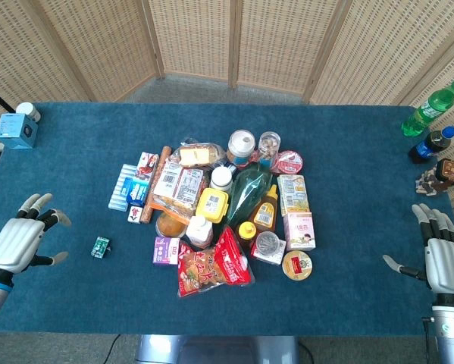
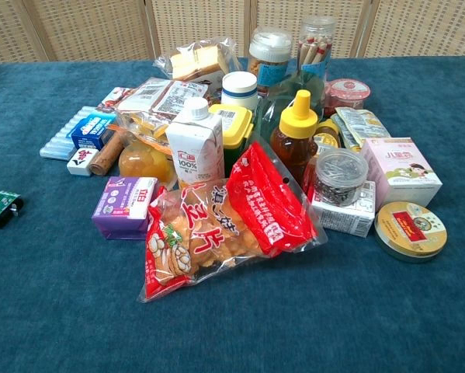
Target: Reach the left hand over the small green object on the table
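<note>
Apart, small green object (image 1: 100, 247) with dark ends; left hand (image 1: 18, 240) spread, empty.

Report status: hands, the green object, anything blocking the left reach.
Left hand open, empty, at the table's left edge; right hand open at the right edge. Small green object alone on the cloth, untouched. Path clear; purple carton lies beyond it.

**Both hands hovering open at the near corners**

The left hand (image 1: 16, 241) is sitting low at the near left, palm down, fingers (image 1: 39, 205) spreading forward and apart, holding nothing. The right hand (image 1: 443, 258) is mirroring it at the near right (thumb jutting inward), fingers extending forward, likewise holding nothing. Neither is showing in the chest view.
</note>
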{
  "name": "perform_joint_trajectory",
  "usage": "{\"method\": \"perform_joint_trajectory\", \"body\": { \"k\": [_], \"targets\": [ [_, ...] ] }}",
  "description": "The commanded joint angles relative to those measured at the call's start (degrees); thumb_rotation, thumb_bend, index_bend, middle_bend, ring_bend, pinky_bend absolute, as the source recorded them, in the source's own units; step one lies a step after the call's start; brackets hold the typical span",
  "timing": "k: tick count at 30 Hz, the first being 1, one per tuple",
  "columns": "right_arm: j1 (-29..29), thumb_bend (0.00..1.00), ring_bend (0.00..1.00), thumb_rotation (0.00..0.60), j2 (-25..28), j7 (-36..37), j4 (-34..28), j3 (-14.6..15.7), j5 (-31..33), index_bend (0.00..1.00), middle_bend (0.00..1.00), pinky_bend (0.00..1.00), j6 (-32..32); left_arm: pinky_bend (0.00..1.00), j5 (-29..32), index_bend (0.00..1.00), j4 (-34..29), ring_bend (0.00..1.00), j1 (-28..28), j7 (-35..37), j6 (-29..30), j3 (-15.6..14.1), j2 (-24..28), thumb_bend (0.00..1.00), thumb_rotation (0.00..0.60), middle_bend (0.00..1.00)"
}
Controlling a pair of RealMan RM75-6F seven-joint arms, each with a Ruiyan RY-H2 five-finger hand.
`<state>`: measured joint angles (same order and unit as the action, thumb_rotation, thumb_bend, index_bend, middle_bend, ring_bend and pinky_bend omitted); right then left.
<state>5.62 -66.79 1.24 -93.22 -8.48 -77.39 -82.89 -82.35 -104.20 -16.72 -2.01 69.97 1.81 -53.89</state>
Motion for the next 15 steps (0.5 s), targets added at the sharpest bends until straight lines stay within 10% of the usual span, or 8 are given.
{"method": "perform_joint_trajectory", "body": {
  "k": [1,15],
  "targets": [
    [-0.03,0.00,0.00,0.494,-0.10,0.33,-0.02,0.02,-0.19,0.00,0.00,0.00,-0.09,0.00,-0.26,0.39,-0.16,0.08,0.21,0.07,0.19,-0.21,0.16,0.21,0.600,0.37],
    [-1.42,0.00,0.00,0.495,0.48,1.64,-0.11,0.35,-1.12,0.00,0.00,0.00,-2.17,0.00,-0.47,0.34,0.35,0.07,0.29,-1.20,0.26,-0.35,1.02,0.21,0.600,0.34]
  ]
}}
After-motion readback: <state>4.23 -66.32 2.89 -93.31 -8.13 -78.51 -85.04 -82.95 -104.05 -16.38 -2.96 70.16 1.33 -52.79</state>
